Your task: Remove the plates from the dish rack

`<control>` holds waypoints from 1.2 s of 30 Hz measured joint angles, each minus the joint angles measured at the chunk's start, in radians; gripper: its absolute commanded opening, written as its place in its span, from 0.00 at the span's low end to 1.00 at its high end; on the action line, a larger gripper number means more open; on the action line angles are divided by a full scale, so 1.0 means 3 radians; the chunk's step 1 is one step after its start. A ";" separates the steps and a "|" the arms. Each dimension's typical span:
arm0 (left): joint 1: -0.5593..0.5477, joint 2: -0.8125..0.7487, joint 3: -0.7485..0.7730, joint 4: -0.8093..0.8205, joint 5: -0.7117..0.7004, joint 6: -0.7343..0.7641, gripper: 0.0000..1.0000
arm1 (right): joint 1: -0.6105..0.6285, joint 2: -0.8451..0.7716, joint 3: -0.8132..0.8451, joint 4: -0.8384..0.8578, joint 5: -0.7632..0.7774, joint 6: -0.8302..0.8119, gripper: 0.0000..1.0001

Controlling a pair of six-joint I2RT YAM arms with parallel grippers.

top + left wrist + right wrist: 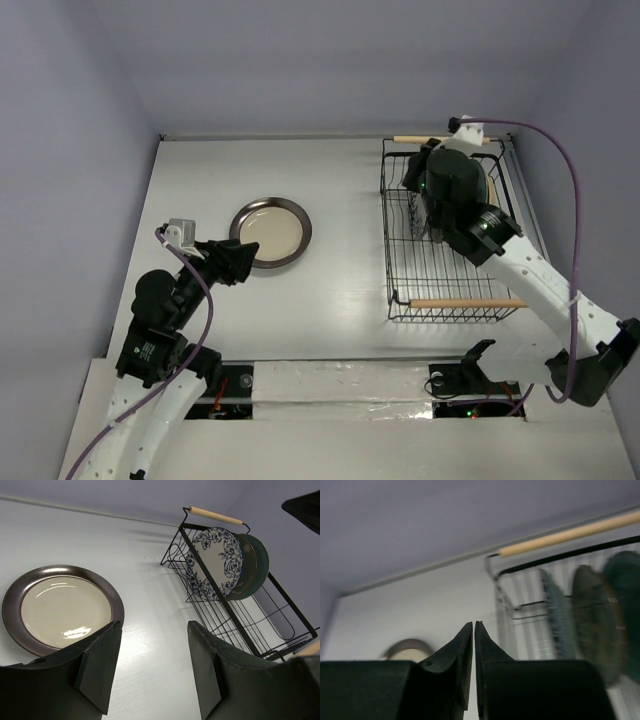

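Observation:
A tan plate (270,232) with a dark brown rim lies flat on the white table, left of centre; it also shows in the left wrist view (60,610). My left gripper (236,262) is open and empty just beside its near-left rim (155,625). The black wire dish rack (400,255) stands at the right. In it stand on edge a white plate with blue flowers (215,560), a dark brown plate (247,567) and a teal plate (261,555). My right gripper (418,175) is shut and empty above the rack's far end (474,624), hiding those plates from above.
The rack has a near wooden handle (465,302) and a far one (420,139), (570,534). The table's back edge meets the wall just behind the rack. The right wrist view is blurred.

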 measured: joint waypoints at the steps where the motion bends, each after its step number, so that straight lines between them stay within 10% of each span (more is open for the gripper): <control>1: 0.0000 0.0000 0.0000 0.0000 0.0001 0.0000 0.52 | -0.0065 -0.0058 -0.0022 -0.0094 0.0106 -0.0028 0.42; 4: 0.0000 -0.0001 0.0000 0.0000 0.0003 0.0000 0.52 | -0.0220 -0.0056 -0.0048 -0.0437 0.0332 -0.0153 0.71; 12: 0.0000 -0.0014 0.0000 0.0000 0.0001 -0.0001 0.52 | -0.0472 0.0576 -0.0067 -0.1022 0.0497 -0.0360 0.70; 36: 0.0000 -0.0074 0.0000 0.0000 0.0006 -0.0001 0.52 | -0.0694 0.1406 0.0406 -0.1324 0.0946 -0.0860 0.00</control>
